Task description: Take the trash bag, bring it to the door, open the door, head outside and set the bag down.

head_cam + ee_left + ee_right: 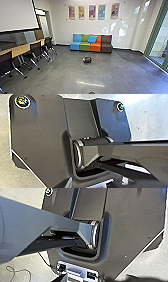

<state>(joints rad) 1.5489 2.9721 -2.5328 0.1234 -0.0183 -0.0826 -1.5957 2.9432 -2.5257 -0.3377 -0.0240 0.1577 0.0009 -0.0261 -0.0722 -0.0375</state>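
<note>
A small dark bundle (87, 59), which looks like the trash bag, lies on the grey floor in front of the sofa in the head view. Tall glass in a green frame (160, 47) stands along the right side; I cannot tell whether it is the door. Both wrist views look down on my own dark base and the jointed bar, and nothing held can be made out there.
A four-colour sofa (91, 47) with a blue cushion (92, 39) stands against the far wall. On the left are a long wooden table (21, 49) and several black chairs (36, 50). Behind them is a doorway (43, 22). A thin cable (18, 270) lies on the floor beside my base.
</note>
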